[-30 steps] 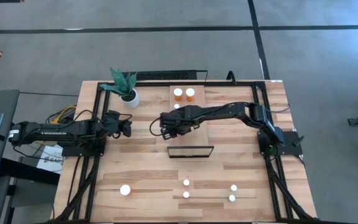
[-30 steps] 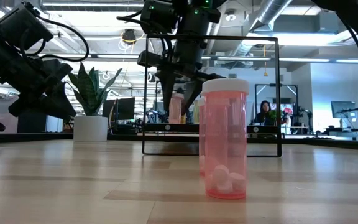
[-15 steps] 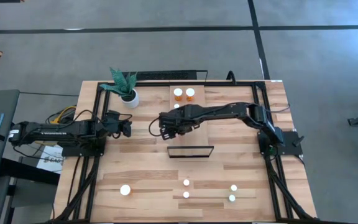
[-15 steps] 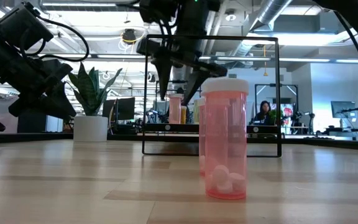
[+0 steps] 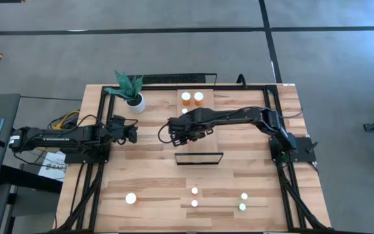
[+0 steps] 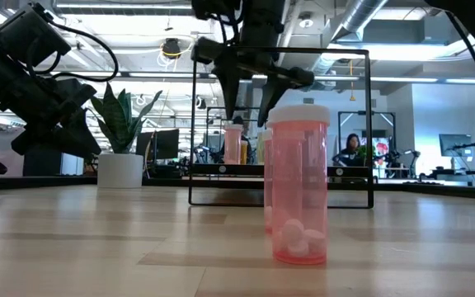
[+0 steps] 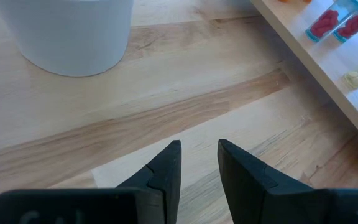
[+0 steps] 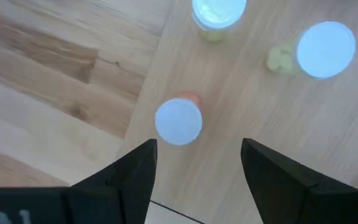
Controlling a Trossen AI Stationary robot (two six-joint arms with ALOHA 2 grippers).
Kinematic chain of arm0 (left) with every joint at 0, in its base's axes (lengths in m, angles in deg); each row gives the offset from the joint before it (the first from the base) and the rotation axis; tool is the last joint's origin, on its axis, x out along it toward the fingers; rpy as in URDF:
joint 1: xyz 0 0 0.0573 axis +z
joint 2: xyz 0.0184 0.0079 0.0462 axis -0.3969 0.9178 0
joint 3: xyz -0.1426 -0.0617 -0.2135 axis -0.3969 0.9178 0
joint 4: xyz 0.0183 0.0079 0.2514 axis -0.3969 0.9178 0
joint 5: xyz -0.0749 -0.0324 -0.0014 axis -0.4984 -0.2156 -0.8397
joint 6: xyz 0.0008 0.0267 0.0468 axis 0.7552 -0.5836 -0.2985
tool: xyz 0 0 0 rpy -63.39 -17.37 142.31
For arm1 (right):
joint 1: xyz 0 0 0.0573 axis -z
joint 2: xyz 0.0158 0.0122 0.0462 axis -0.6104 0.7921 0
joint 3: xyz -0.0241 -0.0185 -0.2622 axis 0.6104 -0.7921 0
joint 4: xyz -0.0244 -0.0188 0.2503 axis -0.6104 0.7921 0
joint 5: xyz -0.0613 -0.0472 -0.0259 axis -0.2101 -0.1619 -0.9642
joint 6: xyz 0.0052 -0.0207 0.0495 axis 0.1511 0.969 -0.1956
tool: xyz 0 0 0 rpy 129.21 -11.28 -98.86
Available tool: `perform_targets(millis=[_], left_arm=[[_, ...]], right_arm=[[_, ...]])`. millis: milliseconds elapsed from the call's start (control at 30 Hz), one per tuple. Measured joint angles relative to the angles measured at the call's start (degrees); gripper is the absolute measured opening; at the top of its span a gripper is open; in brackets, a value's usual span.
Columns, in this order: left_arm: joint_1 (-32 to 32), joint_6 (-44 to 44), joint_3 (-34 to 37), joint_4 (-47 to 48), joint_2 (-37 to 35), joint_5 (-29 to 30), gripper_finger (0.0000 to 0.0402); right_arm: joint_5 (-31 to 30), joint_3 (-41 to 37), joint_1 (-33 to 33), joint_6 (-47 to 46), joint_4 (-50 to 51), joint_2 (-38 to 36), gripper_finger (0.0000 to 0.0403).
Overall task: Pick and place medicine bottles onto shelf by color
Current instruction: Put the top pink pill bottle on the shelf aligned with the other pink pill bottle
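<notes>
The shelf [image 5: 203, 140] is a light-wood board with a black frame [image 5: 200, 158] at its near end. Two orange bottles [image 5: 186, 97] [image 5: 199, 97] and a smaller one [image 5: 184, 111] stand at its far end. My right gripper [image 5: 174, 134] hovers open above the shelf's left edge. Below it, a white-capped orange bottle [image 8: 178, 121] stands on the shelf, with two pale bottles [image 8: 219, 12] [image 8: 326, 50] beyond. This gripper also shows in the right wrist view [image 8: 197, 146]. My left gripper [image 5: 134, 133] waits left of the shelf, its fingers [image 7: 199, 149] a little apart and empty.
Several white-capped bottles [image 5: 130, 198] [image 5: 195, 191] [image 5: 244, 195] stand on the plank table near its front edge; one pink bottle [image 6: 300, 186] fills the low view's foreground. A white pot with a green plant [image 5: 134, 97] stands at the far left. Black arm frames run along both table sides.
My right gripper has gone up, away from the orange bottle, which stays upright on the shelf. In the low view its fingers stand farther apart now than a second ago.
</notes>
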Motion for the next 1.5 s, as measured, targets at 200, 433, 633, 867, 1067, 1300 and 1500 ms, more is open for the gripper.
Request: perform_targets(millis=[200, 433, 633, 867, 1067, 1300, 1500], left_arm=[[-0.01, 0.00, 0.00, -0.02, 0.01, 0.01, 0.0091], [0.01, 0.00, 0.00, 0.00, 0.00, -0.05, 0.0091], [-0.01, 0.00, 0.00, -0.04, -0.01, -0.07, 0.0091], [0.01, 0.00, -0.01, -0.02, 0.00, -0.12, 0.0091], [0.00, 0.00, 0.00, 0.00, 0.00, -0.08, 0.0091], [0.01, 0.00, 0.00, 0.00, -0.01, -0.08, 0.0091], [0.01, 0.00, 0.00, -0.02, 0.00, -0.10, 0.0091]], right_arm=[[-0.09, -0.05, -0.53, 0.74, 1.23, -1.99, 0.0256], [-3.56, -0.05, -1.83, -1.18, 4.61, -3.83, 0.0255], [-5.72, -3.12, -2.84, -6.14, 8.06, -8.04, 0.0246], [-5.94, -15.75, -2.69, -14.04, 8.04, -18.16, 0.0237], [-8.26, -28.54, -2.06, -26.72, 10.16, -30.33, 0.0232], [-3.11, -43.33, -3.79, -45.90, 10.43, -42.09, 0.0224], [1.49, -50.52, -11.74, -62.64, 7.84, -47.14, 0.0223]])
